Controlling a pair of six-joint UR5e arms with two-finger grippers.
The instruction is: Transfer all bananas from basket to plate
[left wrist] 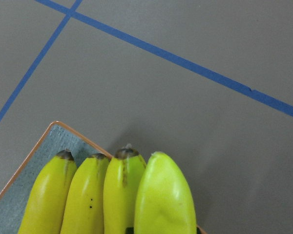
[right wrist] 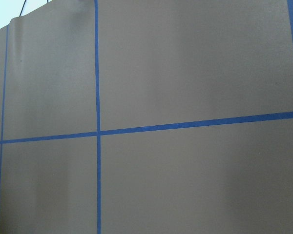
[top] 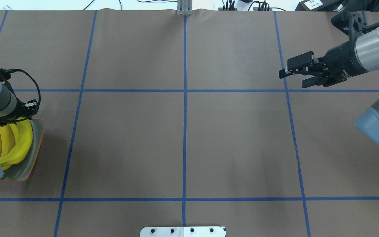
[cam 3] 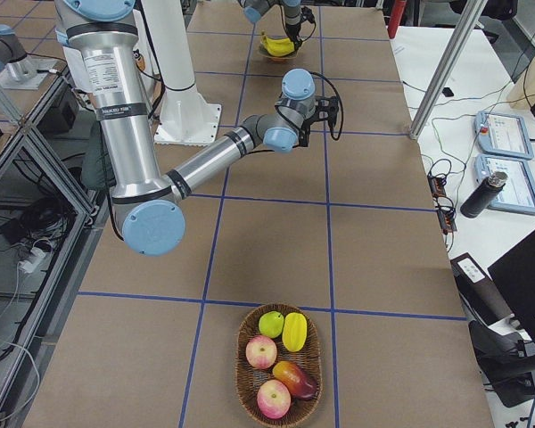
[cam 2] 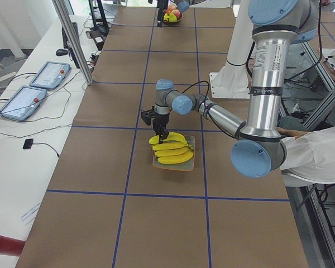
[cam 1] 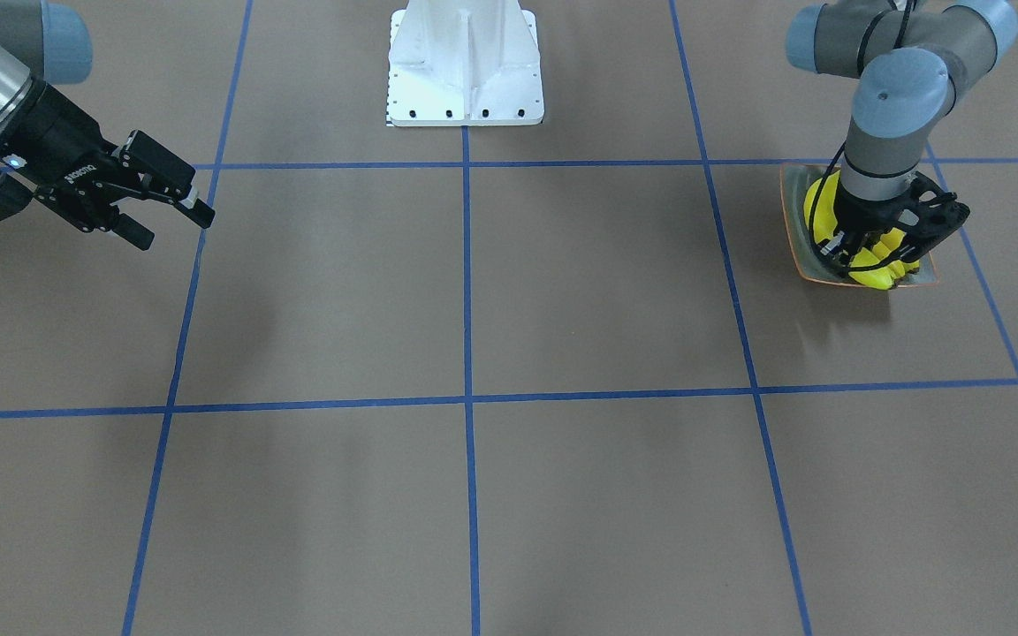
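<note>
Table (top: 235, 141): bananas (top: 12, 141) reach plate (top: 35, 144) rim; left fingers (cam 2: 163, 134) grip unclear; right fingers (top: 309, 82) wide.

Left gripper (cam 1: 876, 252) points straight down, right gripper (top: 291, 75) hovers angled down with fingers apart.

A robotics lab: jointed robot arms (cam 2: 266, 84) on a white pedestal (cam 1: 465, 66) reach over a brown-papered surface (top: 127, 148) gridded with blue tape (top: 185, 131), beside aluminium framing posts (cam 2: 72, 39), teach pendants (cam 2: 47, 75) and trailing cables (cam 2: 28, 134).
</note>
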